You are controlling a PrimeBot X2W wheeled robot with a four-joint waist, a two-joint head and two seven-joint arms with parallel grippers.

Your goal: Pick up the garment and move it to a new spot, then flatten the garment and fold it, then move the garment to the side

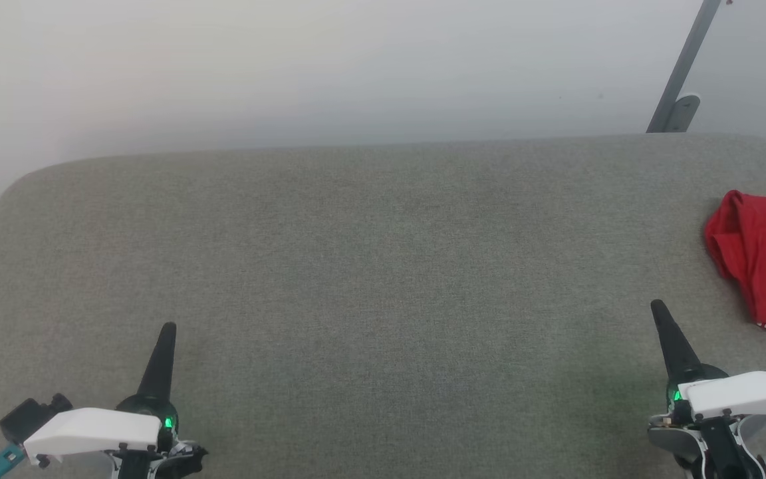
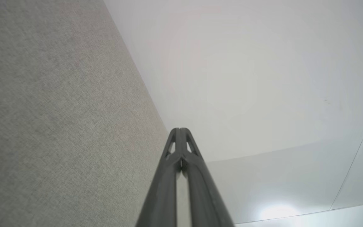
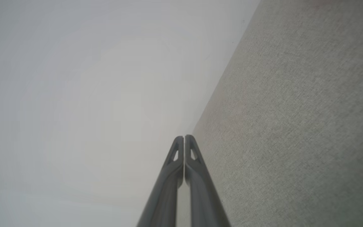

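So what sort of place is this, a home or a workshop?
Probably a bare test room rather than a home: a wide grey cloth-covered surface sits before a plain white wall, a slanted metal bar rises behind it, and one red shirt lies folded at its right edge.

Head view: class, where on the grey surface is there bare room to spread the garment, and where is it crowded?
Free: the middle of the grey surface, between the left gripper and right gripper, up to its far edge. Crowded: the right edge, where the garment lies.
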